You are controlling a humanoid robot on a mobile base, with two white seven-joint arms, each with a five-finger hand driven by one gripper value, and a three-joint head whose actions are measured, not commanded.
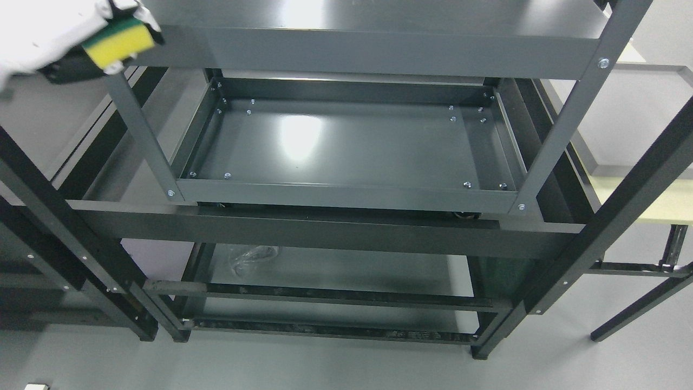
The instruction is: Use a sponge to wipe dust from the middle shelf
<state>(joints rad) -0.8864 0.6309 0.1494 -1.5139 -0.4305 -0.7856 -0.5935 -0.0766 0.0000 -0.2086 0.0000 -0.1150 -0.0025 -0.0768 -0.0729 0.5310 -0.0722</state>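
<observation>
Gripping sponge point(120, 42), left robot hand point(54, 32) beside top shelf point(368, 51).

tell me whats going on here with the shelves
A robot's left hand holds a yellow and green sponge at the top left, up by the front edge of the top shelf. The middle shelf below is bare and shiny, and the sponge is not touching it. No right hand shows.

The white left robot arm is cut off by the upper-left corner; the yellow-and-green sponge point(120, 42) is partly covered by its fingers. The grey metal top shelf point(368, 49) is cropped above.
</observation>
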